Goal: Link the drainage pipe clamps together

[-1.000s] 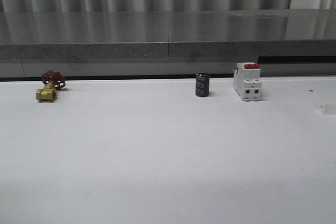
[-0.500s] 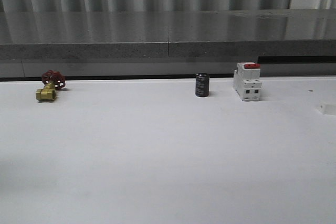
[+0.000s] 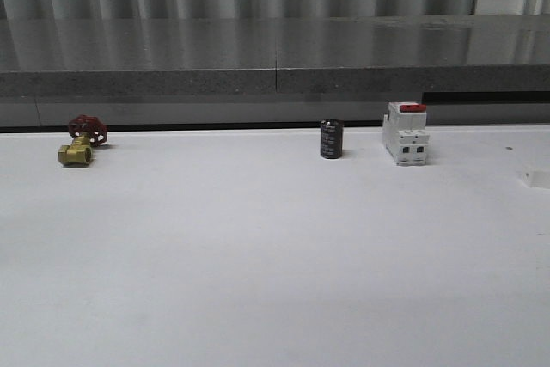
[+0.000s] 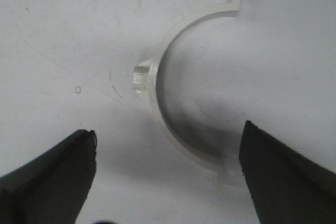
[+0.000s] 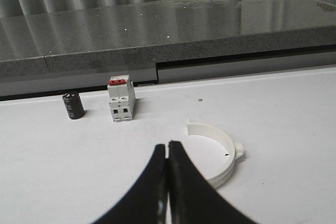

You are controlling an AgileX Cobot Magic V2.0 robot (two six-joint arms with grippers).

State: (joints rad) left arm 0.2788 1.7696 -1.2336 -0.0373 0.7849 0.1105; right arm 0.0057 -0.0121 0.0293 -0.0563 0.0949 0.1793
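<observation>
In the left wrist view one drainage pipe clamp [image 4: 157, 106], a white half-ring with a small lug and flat end tabs, lies flat on the white table. My left gripper [image 4: 168, 137] hangs open above it, one end tab close to one finger, nothing held. In the right wrist view a second white clamp half [image 5: 223, 153] lies on the table just beside the tips of my right gripper [image 5: 167, 144], whose black fingers are pressed together with nothing between them.
A white breaker with a red top [image 3: 406, 132] and a small black cylinder [image 3: 331, 139] stand near the table's far edge. A brass valve with a red handwheel [image 3: 79, 143] lies at the far left. A grey ledge [image 3: 275, 79] runs behind the table.
</observation>
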